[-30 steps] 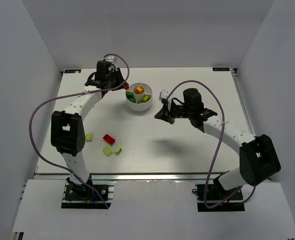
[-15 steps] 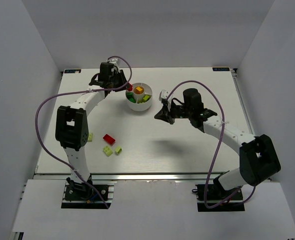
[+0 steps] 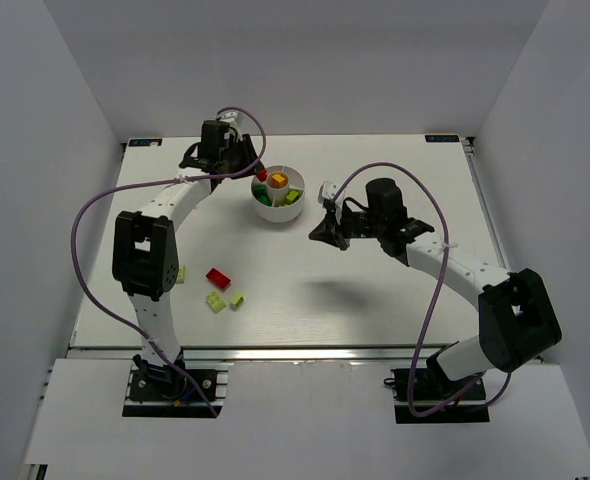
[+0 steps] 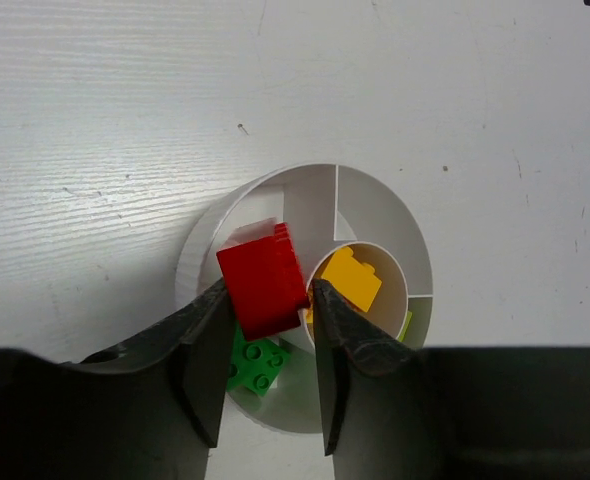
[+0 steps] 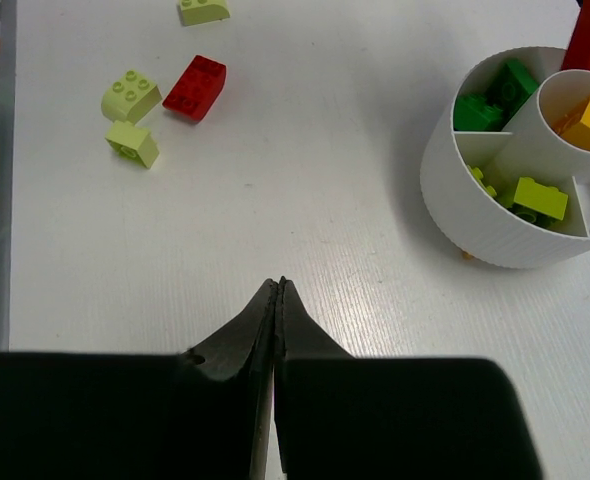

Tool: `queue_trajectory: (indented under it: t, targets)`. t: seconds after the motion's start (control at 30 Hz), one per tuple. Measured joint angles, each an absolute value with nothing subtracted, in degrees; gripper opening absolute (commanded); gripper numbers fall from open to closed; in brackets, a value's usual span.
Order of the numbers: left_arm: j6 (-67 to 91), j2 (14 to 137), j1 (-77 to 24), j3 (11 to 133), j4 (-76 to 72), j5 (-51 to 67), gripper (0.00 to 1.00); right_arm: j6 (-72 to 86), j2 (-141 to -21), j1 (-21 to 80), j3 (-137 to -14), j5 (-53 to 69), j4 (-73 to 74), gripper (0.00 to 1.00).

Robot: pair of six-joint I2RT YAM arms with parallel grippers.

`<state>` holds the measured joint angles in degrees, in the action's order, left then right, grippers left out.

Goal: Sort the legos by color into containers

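left jaws: grip red lego [image 4: 263, 290] | dish [image 4: 385, 205]: near side hidden behind them

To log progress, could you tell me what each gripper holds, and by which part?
The left gripper pinches a red brick by its two opposite sides, above the dish. The right gripper is shut on nothing.

White dish [image 4: 370, 205], red brick [image 4: 265, 285], orange-yellow brick [image 4: 352, 278], dark green brick [image 4: 255, 362], pale lime brick [image 5: 132, 97], black fingers [image 4: 203, 360]
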<state>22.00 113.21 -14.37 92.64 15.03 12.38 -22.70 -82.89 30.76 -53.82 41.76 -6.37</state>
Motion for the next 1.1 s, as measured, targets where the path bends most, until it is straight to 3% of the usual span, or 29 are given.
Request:
queue_trajectory:
  t: [0.27,0.4,0.43,0.5,0.53,0.63,0.67,0.7,0.73,0.83,0.87,0.97,1.1]
  targets:
    - [22.09,114.17,-14.44,93.95,16.16,11.7,0.52,-22.55,-82.91,30.76,-53.82,41.82,-6.35,0.23]
    - [22.11,114.69,-14.44,94.26,16.93,11.2,0.51,-22.74,-82.91,30.76,-53.82,42.19,-6.09,0.46]
    - [22.13,114.67,-14.44,94.26,17.17,10.81,0.45,-22.98,-82.96,30.76,-53.84,42.37,-5.98,0.59]
    - [22.5,114.08,-14.44,94.17,17.8,9.5,0.27,-23.35,-83.13,30.76,-53.91,43.22,-5.61,0.72]
    - [22.72,113.34,-14.41,93.91,18.48,8.71,0.1,-23.92,-83.37,30.79,-54.08,44.05,-5.21,0.88]
    - [23.55,107.02,-13.87,88.47,18.96,6.04,0.04,-26.44,-85.03,31.31,-55.66,45.78,-2.22,0.89]
    - [23.81,103.5,-13.58,85.78,19.88,5.06,0.07,-27.35,-85.73,31.73,-56.29,46.0,-1.02,0.89]
    - [24.32,99.59,-13.21,82.76,20.32,3.62,0.17,-27.97,-86.46,32.32,-56.9,46.04,0.32,0.89]
    - [25.1,95.0,-12.73,79.31,20.93,1.93,0.45,-28.49,-87.24,33.04,-57.54,45.98,1.54,0.89]
    - [28.69,81.71,-11.64,70.39,23.92,-2.9,0.68,-29.47,-90.76,34.57,-60.97,45.58,6.76,0.89]
    - [30.15,77.82,-11.31,67.75,25.17,-4.21,0.82,-30.09,-92.55,34.98,-63.05,45.52,8.91,0.89]
    - [36.58,67.51,-10.98,59.59,29.58,-7.92,0.9,-31.0,-97.19,35.38,-69.04,44.56,13.65,0.81]
    - [46.37,62.78,-10.98,51.07,36.95,-9.69,0.93,-31.27,-97.86,35.38,-69.65,42.96,14.59,0.52]
